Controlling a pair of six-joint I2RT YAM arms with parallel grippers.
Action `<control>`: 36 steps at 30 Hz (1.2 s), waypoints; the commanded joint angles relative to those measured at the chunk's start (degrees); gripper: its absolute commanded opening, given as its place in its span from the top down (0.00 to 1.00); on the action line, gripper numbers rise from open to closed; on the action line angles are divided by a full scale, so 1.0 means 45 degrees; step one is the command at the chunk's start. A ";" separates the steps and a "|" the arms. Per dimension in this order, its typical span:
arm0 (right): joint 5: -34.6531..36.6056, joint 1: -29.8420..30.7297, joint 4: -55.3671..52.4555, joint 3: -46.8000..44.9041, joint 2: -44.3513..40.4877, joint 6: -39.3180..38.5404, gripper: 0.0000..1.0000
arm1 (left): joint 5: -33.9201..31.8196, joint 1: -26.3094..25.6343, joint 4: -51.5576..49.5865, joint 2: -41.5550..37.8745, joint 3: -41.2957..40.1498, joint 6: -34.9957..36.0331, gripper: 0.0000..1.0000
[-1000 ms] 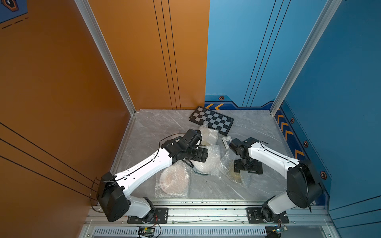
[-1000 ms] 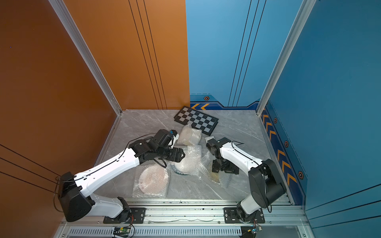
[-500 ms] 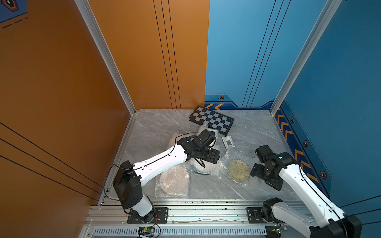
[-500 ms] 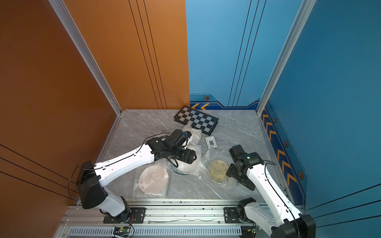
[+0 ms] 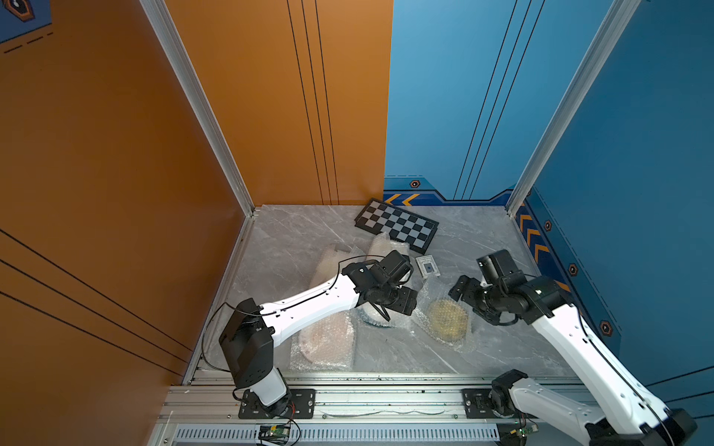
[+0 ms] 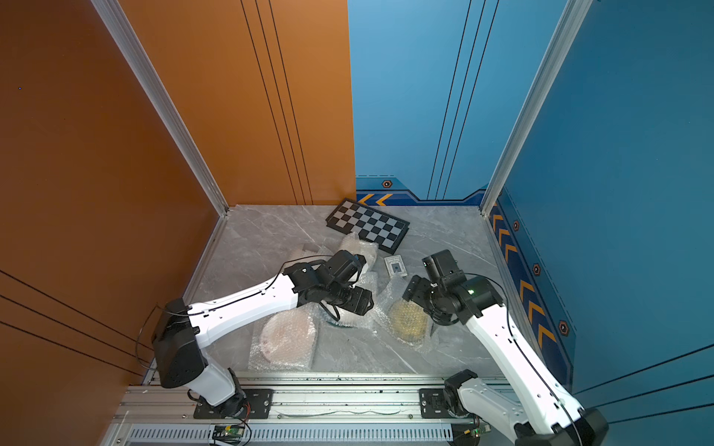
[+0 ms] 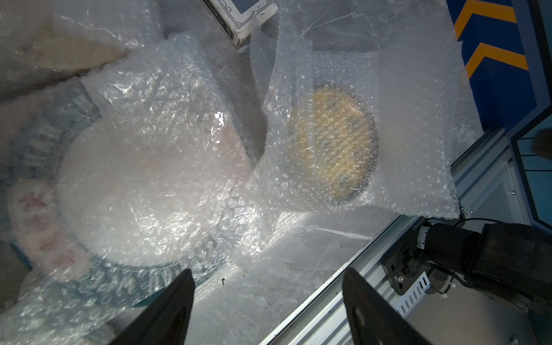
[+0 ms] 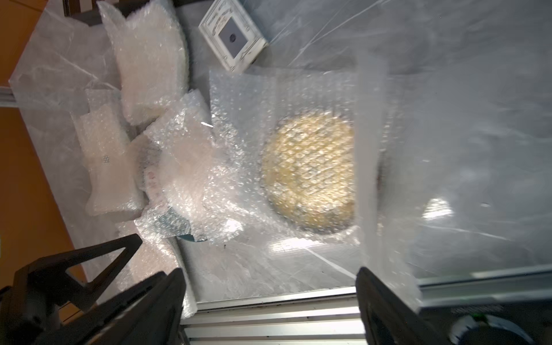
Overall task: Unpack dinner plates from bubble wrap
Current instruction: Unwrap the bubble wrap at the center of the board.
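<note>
Both wide and empty, the left gripper [image 7: 267,270] and right gripper [image 8: 270,270] hover near the yellow plate [image 8: 309,173]; pinching only a loose corner of its bubble wrap [image 8: 239,98] looks wisest.

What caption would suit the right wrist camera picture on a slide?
Right gripper, jaws open, faces a yellow patterned plate under bubble wrap; a small white card box lies nearby.
</note>
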 commanded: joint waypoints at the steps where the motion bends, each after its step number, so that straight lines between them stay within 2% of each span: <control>1: -0.2426 0.0038 0.3114 -0.0407 0.1265 -0.0271 0.11 | -0.0408 0.0081 -0.0127 -0.0788 -0.0545 -0.0523 0.21; 3: -0.2663 -0.0014 0.3124 -0.0543 0.2241 -0.0482 0.12 | -0.0542 0.0061 -0.0118 -0.0999 -0.0792 -0.0682 0.21; 6: -0.2488 -0.0383 0.3138 -0.1322 0.2662 -0.0224 0.13 | -0.0631 0.0073 -0.0129 -0.1240 -0.0990 -0.0747 0.21; 11: -0.2273 -0.2305 0.2811 -0.3621 0.1051 0.0544 0.13 | -0.0544 0.0074 -0.0129 -0.1345 -0.1170 -0.0823 0.21; 15: -0.2010 -0.3560 0.1460 -0.4551 0.0121 0.0065 0.11 | -0.0384 0.0066 -0.0120 -0.1192 -0.1210 -0.0778 0.21; 17: -0.1736 -0.3318 0.1146 -0.4348 -0.0140 -0.0227 0.12 | -0.0277 0.0081 -0.0129 -0.1064 -0.1210 -0.0751 0.22; 20: -0.1659 -0.2206 0.1751 -0.3511 -0.0157 -0.0605 0.12 | -0.0199 0.0057 -0.0138 -0.0947 -0.1218 -0.0762 0.22; 23: -0.2693 -0.1245 0.3248 -0.3220 0.0638 -0.0540 0.13 | -0.0233 0.0025 -0.0110 -0.0936 -0.1288 -0.0866 0.22; 27: -0.3182 -0.0459 0.4950 -0.3415 0.1943 0.0089 0.16 | -0.0329 0.0054 -0.0131 -0.1104 -0.1412 -0.0971 0.22; 32: -0.3547 -0.0634 0.7308 -0.4213 0.3109 0.0948 0.19 | -0.0408 0.0096 -0.0122 -0.1448 -0.1742 -0.1195 0.22; 36: -0.3359 -0.1639 0.7831 -0.4883 0.3263 0.1038 0.21 | -0.0512 0.0101 -0.0129 -0.1667 -0.1986 -0.1410 0.23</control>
